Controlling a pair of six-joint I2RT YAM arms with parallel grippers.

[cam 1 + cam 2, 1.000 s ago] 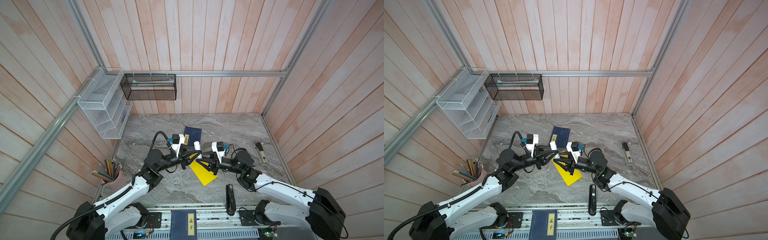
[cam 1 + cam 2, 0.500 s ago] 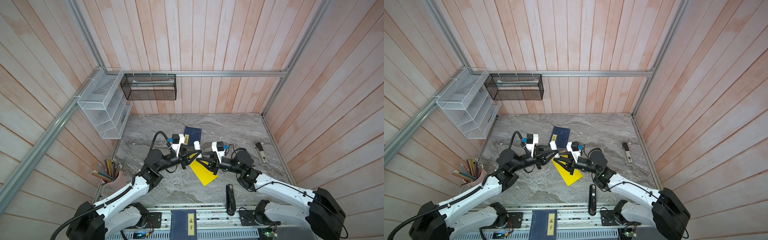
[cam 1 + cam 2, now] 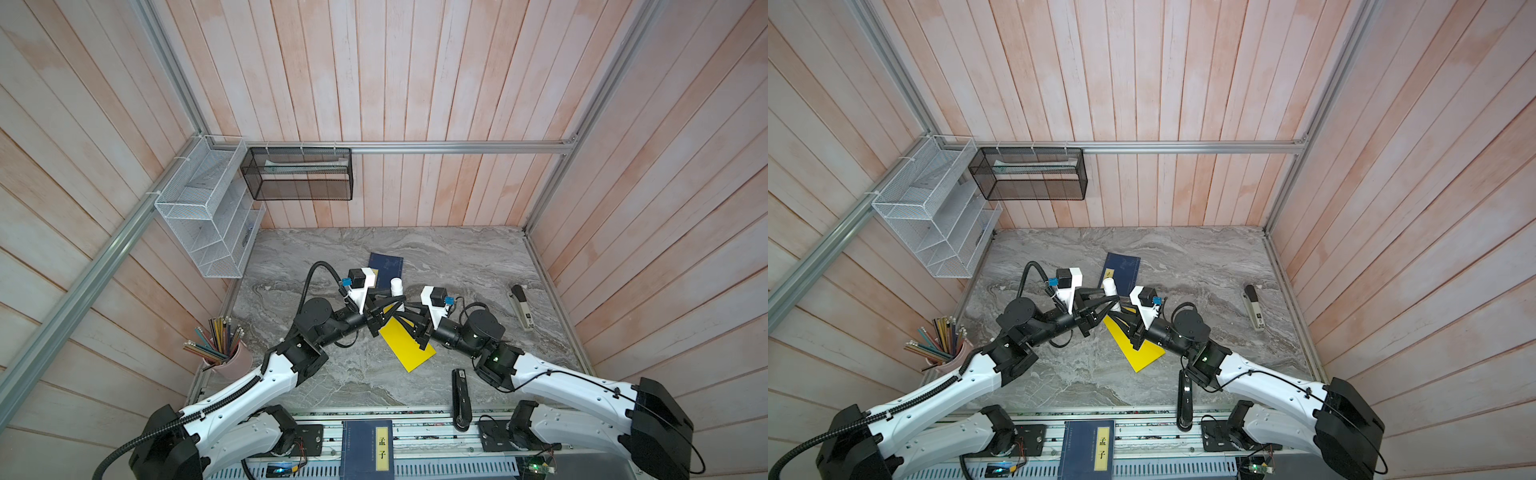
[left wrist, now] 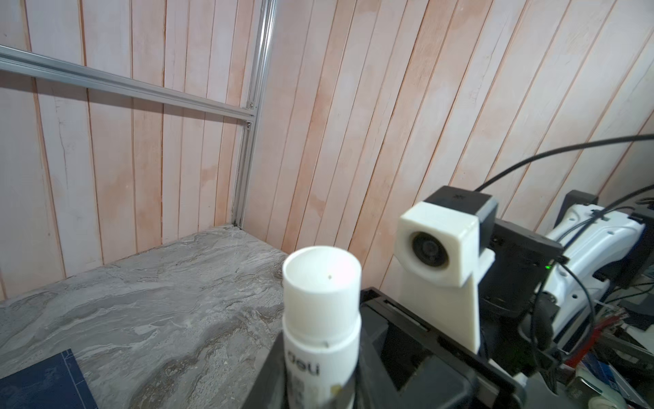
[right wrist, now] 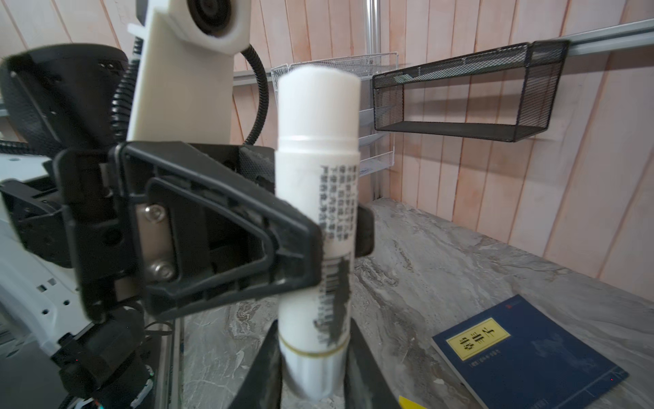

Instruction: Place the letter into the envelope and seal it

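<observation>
Glue stick (image 5: 316, 219): upright, pinched mid-body by left tool (image 5: 300, 248), base by right tool (image 5: 311, 375).
Envelope (image 3: 409, 343): flat, bench centre, beneath both.
Letter: not visible.
Risk: uneven pull tilts stick, cap jams, stick drops.

So both arms meet mid-desk over the bright yellow flat paper envelope (image 3: 408, 345), which lies diagonally on the grey marbled desk (image 3: 457, 257). A white cylindrical glue stick (image 3: 397, 289) stands upright between the left end effector (image 3: 388, 309) and right end effector (image 3: 409, 318). A dark blue book (image 3: 386, 266) lies just behind.
</observation>
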